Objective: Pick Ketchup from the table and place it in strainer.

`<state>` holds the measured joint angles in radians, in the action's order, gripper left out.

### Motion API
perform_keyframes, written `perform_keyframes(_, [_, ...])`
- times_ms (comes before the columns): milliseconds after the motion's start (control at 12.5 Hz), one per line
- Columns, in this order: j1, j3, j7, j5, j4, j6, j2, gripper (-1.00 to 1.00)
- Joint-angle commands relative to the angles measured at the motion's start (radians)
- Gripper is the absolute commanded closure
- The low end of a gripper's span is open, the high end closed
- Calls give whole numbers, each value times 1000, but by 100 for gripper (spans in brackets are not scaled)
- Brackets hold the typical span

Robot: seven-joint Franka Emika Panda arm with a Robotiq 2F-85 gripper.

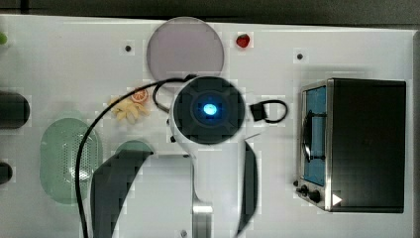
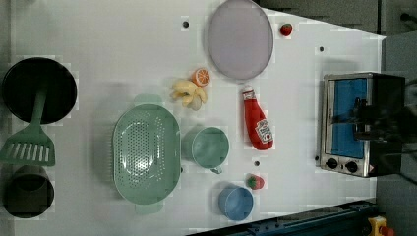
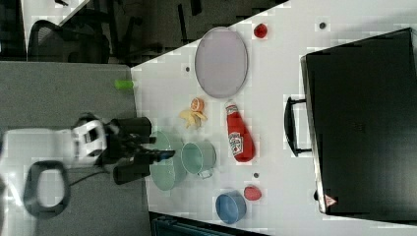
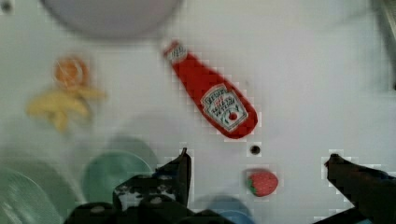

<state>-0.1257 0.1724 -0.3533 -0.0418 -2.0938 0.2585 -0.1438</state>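
The ketchup is a small red squeeze bottle with a white cap and label. It lies flat on the white table between the grey plate and a strawberry piece, as also in the right view and the wrist view. The strainer, a pale green perforated oval basket, stands beside the green mug; its place in the top view is at the top view's left. My gripper hangs open well above the table with nothing between its fingers. In the top view the arm hides the ketchup.
A grey plate, an orange slice and banana pieces lie beyond the ketchup. A blue bowl and a strawberry piece sit near the table edge. A toaster oven stands at the left view's right.
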Motion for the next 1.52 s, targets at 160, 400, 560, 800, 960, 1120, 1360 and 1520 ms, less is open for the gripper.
perform_keyframes(160, [1,-2,-382,-5,-89,123,13,-100])
perform_keyframes(400, [1,0,-550,-5,-187,269,27,-100])
perform_keyframes(560, [1,0,-577,-5,-259,366,42,-100])
perform_keyframes(800, [1,1,-577,-5,-335,479,102,-100])
perform_keyframes(960, [1,1,-577,-5,-349,545,174,-100])
perform_keyframes(1120, [1,2,-579,-5,-349,626,253,-100])
perform_keyframes(1360, [2,2,-582,21,-349,752,360,-100])
perform_keyframes(1520, [1,0,-582,33,-350,808,415,-100])
